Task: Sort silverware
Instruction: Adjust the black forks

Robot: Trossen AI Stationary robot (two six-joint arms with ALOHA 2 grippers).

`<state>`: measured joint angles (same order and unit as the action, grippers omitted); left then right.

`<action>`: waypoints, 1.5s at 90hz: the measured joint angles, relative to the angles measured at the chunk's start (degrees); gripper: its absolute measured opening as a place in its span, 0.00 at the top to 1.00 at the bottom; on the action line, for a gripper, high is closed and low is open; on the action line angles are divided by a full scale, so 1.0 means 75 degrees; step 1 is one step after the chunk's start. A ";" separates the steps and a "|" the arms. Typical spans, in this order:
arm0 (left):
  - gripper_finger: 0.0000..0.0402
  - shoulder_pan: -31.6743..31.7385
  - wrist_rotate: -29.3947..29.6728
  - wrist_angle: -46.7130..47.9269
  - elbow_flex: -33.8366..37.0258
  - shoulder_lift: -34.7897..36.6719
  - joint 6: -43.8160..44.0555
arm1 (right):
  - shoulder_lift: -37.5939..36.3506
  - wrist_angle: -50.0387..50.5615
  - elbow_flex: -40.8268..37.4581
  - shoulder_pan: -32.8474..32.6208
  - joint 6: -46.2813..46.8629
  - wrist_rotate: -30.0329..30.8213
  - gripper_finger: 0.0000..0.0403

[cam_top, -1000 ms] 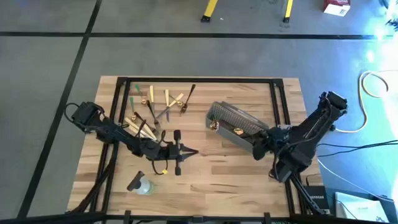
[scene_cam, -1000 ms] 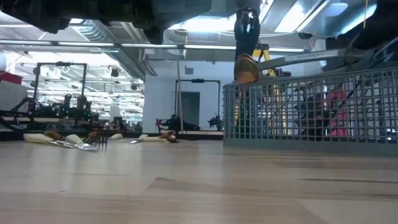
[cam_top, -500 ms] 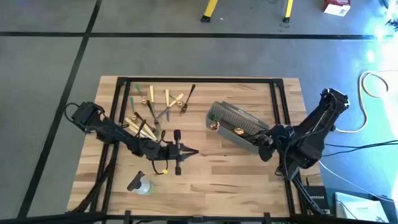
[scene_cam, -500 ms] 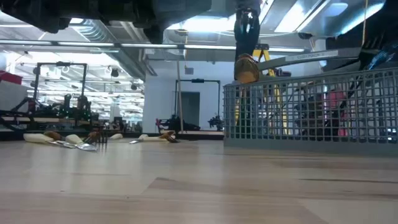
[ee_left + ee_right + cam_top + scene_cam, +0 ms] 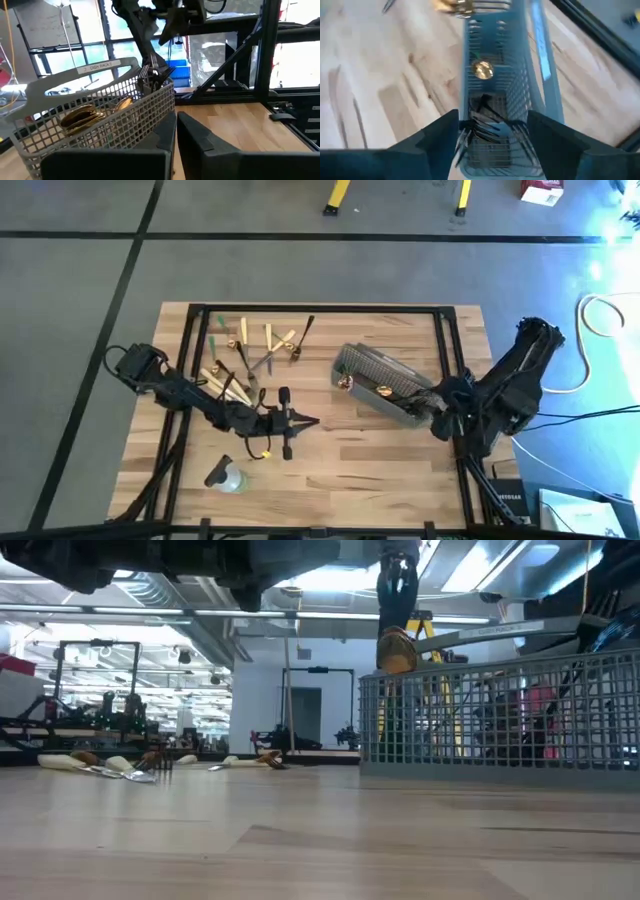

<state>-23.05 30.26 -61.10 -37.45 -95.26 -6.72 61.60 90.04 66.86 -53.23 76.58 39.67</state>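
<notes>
Loose silverware [image 5: 250, 352], tan, black and green, lies scattered flat on the table's far left; it also shows in the low view [image 5: 120, 766]. The grey wire-mesh basket [image 5: 385, 385] stands right of centre. It holds gold pieces [image 5: 82, 117] and black forks [image 5: 482, 125] at its right end. My right gripper [image 5: 435, 415] hovers open over that end, its fingers [image 5: 440, 137] on either side of the basket, touching nothing. My left gripper [image 5: 305, 423] is shut at mid-table, pointing at the basket, with nothing in it.
A small clear bottle [image 5: 228, 477] lies near the front left. Dark frame rails [image 5: 445, 330] run along the table's far and side edges. Bare wood lies between the basket and the front edge.
My right gripper has drawn back a little toward the table's right edge, away from the basket's middle, and its arm has swung with it. The basket and the silverware have stayed put.
</notes>
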 joint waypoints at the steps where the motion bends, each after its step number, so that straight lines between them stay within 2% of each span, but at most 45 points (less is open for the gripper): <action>1: 1.00 0.0000 0.0000 0.0002 0.0000 0.0000 0.0003 | 0.0002 -0.0002 0.0047 0.0000 -0.0282 -0.0043 0.45; 13: 1.00 0.0000 -0.0003 0.0006 0.0000 0.0000 0.0027 | 0.0179 -0.0085 0.0360 0.0000 -0.3762 -0.0656 0.45; 28: 1.00 0.0000 0.0000 0.0003 0.0000 0.0000 0.0047 | 0.0733 -0.0896 0.0386 0.0222 -0.7365 -0.0648 0.45; 36: 1.00 0.0009 -0.0003 -0.0068 0.0000 0.0000 0.0050 | 0.1157 -0.1138 0.0386 0.0431 -0.8903 -0.0635 0.45; 42: 1.00 0.0009 -0.0015 -0.0132 0.0000 0.0000 0.0061 | 0.1441 -0.0840 0.0386 0.0626 -0.9586 -0.0631 0.45; 55: 1.00 0.0009 -0.0062 -0.0139 0.0000 0.0000 0.0085 | 0.1807 -0.0160 0.0381 0.1064 -1.0384 -0.0789 0.45; 76: 1.00 0.0009 -0.0067 -0.0111 0.0000 0.0000 0.0099 | 0.1856 -0.0013 0.0380 0.1317 -1.1278 -0.1486 0.45; 94: 1.00 0.0012 -0.0067 -0.0101 0.0000 0.0000 0.0007 | 0.1853 0.0000 0.0380 0.1303 -1.1684 -0.1141 0.46; 112: 1.00 0.0015 -0.0064 -0.0102 0.0000 0.0000 0.0015 | 0.1853 -0.0002 0.0380 0.1303 -1.2069 -0.1052 0.54; 119: 1.00 0.0015 -0.0064 -0.0100 0.0000 0.0000 0.0014 | 0.1853 -0.0003 0.0380 0.1308 -1.2191 -0.1305 0.58; 126: 1.00 0.0015 -0.0064 -0.0102 0.0000 0.0000 0.0015 | 0.1853 -0.0003 0.0380 0.1306 -1.2471 -0.1617 0.59; 135: 1.00 0.0015 -0.0064 -0.0102 0.0000 0.0000 0.0015 | 0.1853 -0.0003 0.0380 0.1303 -1.2505 -0.1613 0.59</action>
<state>-22.94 29.78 -61.87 -37.45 -95.26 -6.61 75.50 90.02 69.71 -43.46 -17.21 27.56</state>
